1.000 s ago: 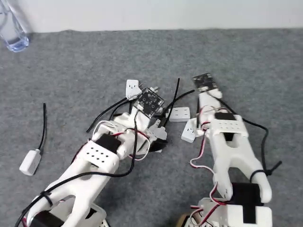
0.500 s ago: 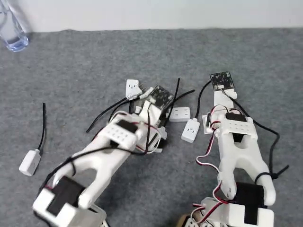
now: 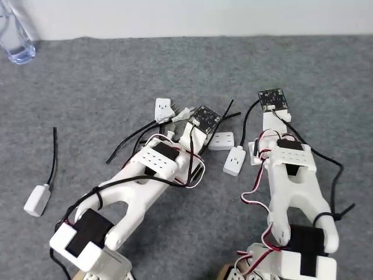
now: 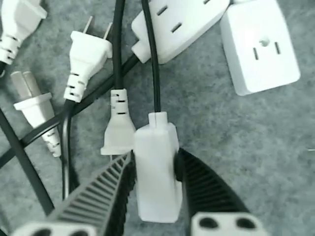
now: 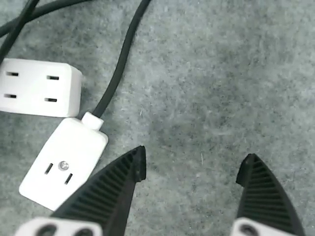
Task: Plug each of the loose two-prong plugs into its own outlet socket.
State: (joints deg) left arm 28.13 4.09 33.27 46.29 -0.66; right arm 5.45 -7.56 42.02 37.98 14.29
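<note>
1. Standing over the grey mat point(image 3: 326, 70), I see its far edge meet a white wall point(image 3: 204, 17), with a wide bare band between that edge and the tangle of cords in the middle
2. There is more bare room to the right of the right arm, and on the left between the tangle and a lone white block point(image 3: 38, 199) on a black cord near the left edge; a clear bottle point(image 3: 14, 35) stands in the far left corner
3. The left claw point(image 4: 155, 160) is pinching a slim socket block point(image 4: 156, 196) by its long sides, down in the middle of the tangle, its black cord running away from the claw
4. The right claw point(image 5: 194, 162) is spread wide over bare mat with nothing between its fingers, just right of the three-hole socket point(image 5: 64, 162)
5. Sockets: five white blocks, namely the slim one, a double socket point(image 4: 179, 22), the three-hole one just beside it, another at the far left of the tangle, and the lone block, whose face I cannot make out
6. Plugs: four, all white on black cords, namely a pronged plug point(image 4: 88, 49), a second pronged plug point(image 4: 34, 110), a flat-ended plug point(image 4: 118, 135) touching the slim block, and a corner plug point(image 4: 19, 19) whose prongs are cut off from view
</note>
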